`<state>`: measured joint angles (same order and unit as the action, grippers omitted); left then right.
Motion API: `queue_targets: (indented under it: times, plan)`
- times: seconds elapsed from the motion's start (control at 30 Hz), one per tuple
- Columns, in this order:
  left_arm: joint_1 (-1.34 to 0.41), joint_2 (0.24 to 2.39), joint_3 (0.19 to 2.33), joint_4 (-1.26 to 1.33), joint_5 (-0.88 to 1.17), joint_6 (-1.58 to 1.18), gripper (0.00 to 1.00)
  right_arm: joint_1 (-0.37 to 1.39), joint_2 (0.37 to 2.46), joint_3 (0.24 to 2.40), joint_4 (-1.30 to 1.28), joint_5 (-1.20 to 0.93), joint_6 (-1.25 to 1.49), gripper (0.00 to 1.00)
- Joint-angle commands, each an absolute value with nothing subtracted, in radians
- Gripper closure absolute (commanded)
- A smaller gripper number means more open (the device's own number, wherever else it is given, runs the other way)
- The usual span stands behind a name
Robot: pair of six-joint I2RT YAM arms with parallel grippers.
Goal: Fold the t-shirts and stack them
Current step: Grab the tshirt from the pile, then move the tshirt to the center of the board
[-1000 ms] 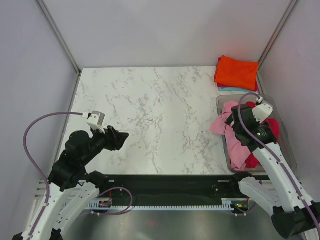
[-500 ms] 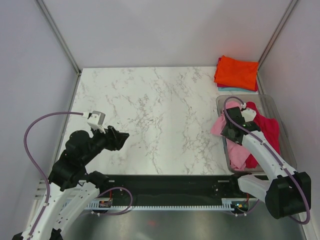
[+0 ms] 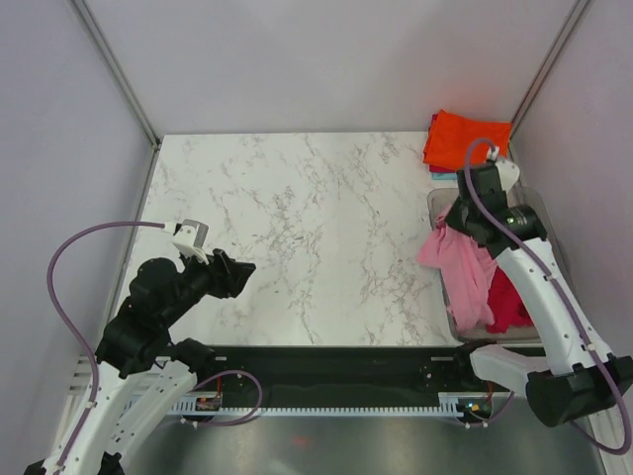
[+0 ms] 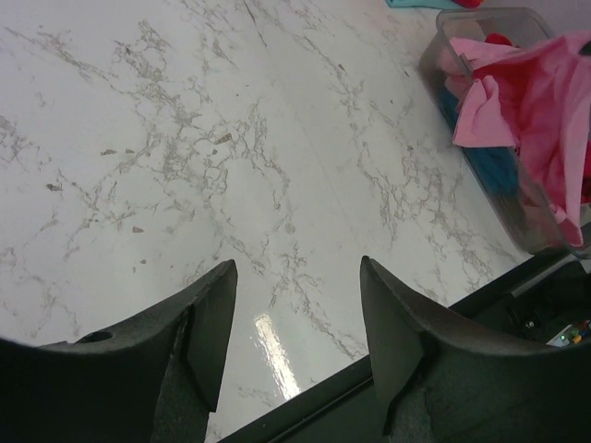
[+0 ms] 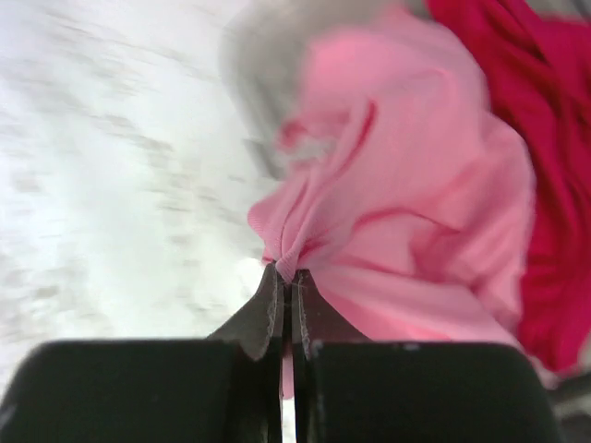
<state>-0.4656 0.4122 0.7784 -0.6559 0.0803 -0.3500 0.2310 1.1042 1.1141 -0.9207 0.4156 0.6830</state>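
Nearest the arm bases, the left hand [image 3: 240, 268] is held above the near left part of the marble table [image 3: 297, 198]. Its fingers are spread apart, nothing lies between them, and mostly bare marble is seen past them in the left wrist view.

On the right side, a clear bin [image 3: 436, 198] is set near the table's right edge. The right hand [image 3: 457, 220] is positioned over the bin's left rim. Its fingers [image 5: 268, 314] are pressed together on a gathered fold of the light pink t-shirt [image 3: 467, 269], which is pinched at their tips. The cloth is drawn up to the hand and is draped from there over the bin's left wall, partly inside and partly outside. Beside it, within the bin, the crimson-pink t-shirt [image 3: 512, 302] is seen crumpled. A bright blue t-shirt [image 4: 489, 168] is glimpsed lower in the bin through its wall.

At the far right corner of the table, behind the bin, the orange t-shirt [image 3: 470, 142] is laid folded. The edge of the pale blue t-shirt [image 3: 447, 175] is seen beneath it.
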Motion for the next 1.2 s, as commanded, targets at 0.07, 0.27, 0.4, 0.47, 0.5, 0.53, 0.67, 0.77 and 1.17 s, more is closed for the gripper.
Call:
queue_targets:
  times: [0.07,0.27,0.4,0.47,0.5,0.53,0.67,0.77,1.17]
  plan:
    - [-0.456,0.391,0.776,-0.629,0.057,-0.342,0.37,0.441,1.297,1.676,-0.929,0.215,0.617,1.0]
    - [-0.448,0.367,0.773,-0.635,0.015,-0.348,0.37,0.698,1.8,2.716,-0.925,0.089,0.514,1.0]
    - [-0.448,0.368,0.776,-0.643,0.002,-0.35,0.37,0.652,1.639,2.506,-0.574,0.168,0.538,1.0]
    - [-0.449,0.367,0.776,-0.644,0.003,-0.351,0.37,0.632,1.551,2.277,-0.471,0.285,0.541,1.0]
    - [-0.448,0.368,0.775,-0.646,0.003,-0.351,0.37,0.617,1.493,2.228,-0.472,0.325,0.558,1.0]
    - [-0.448,0.371,0.776,-0.646,0.003,-0.351,0.37,0.564,1.465,2.106,-0.474,0.345,0.586,1.0]
    - [-0.446,0.388,0.776,-0.647,0.003,-0.351,0.37,0.356,1.338,1.676,-0.497,0.325,0.766,0.76]
    - [-0.446,0.4,0.778,-0.649,0.003,-0.351,0.37,0.243,1.283,1.305,-0.517,0.213,0.816,0.14]
    - [-0.448,0.675,0.805,-0.686,-0.037,-0.396,0.4,0.262,1.01,0.899,-0.544,0.095,0.738,0.02]
